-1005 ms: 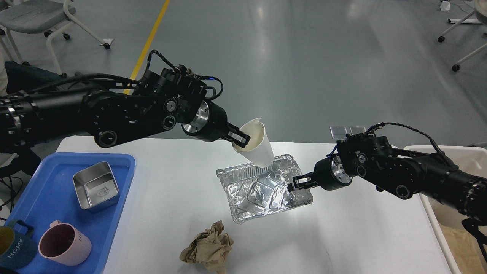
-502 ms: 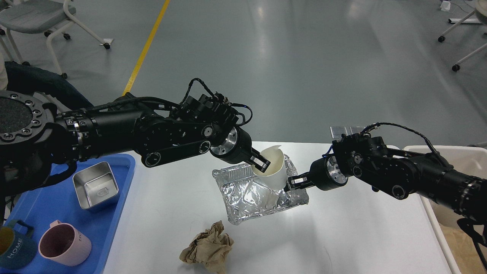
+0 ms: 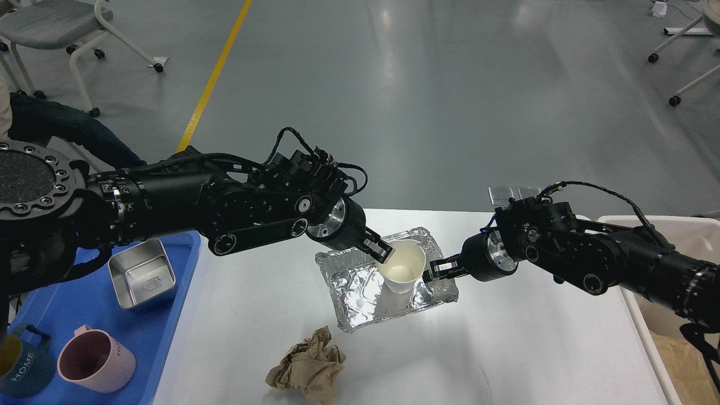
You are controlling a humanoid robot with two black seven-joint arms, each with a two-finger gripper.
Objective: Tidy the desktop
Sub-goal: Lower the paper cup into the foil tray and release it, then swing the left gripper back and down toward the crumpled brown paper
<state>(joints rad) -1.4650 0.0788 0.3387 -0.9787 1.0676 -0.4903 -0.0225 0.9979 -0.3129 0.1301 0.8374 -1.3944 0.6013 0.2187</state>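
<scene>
Desktop [image 3: 506, 349]: smooth white top, rounded corners, spreading under both arms.
Foil tray [image 3: 360, 287]: crinkled shiny aluminium, rectangular, in the middle of the desktop.
Paper cup [image 3: 403, 271]: white, conical, upright inside the foil tray.
Left gripper [image 3: 381, 251]: at the cup rim; grip cannot be told.
Right gripper [image 3: 437, 269]: pinching the foil tray's edge.
Paper ball [image 3: 308, 368]: brown, crumpled, near the front edge.
Blue tray [image 3: 84, 315]: glossy plastic, holding a square steel box [image 3: 140, 274] and a pink mug [image 3: 94, 360].
</scene>
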